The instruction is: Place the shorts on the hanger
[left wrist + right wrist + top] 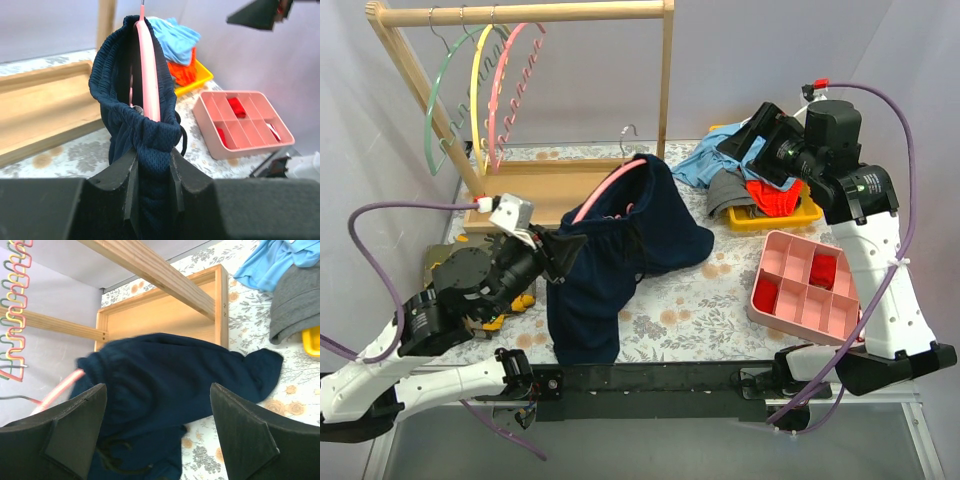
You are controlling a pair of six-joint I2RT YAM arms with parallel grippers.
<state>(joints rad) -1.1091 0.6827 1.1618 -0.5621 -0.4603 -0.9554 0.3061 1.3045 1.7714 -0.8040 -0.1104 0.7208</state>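
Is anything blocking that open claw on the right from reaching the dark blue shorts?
Nothing visible does. The right gripper hangs open, looking down on the shorts with only air between them. The shorts already sit over the pink hanger, and the left gripper pinches their waistband.

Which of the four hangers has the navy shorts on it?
The pink hanger off the wooden rail: the shorts drape over it. The green hanger, yellow hanger and second pink hanger hang bare on that rail.
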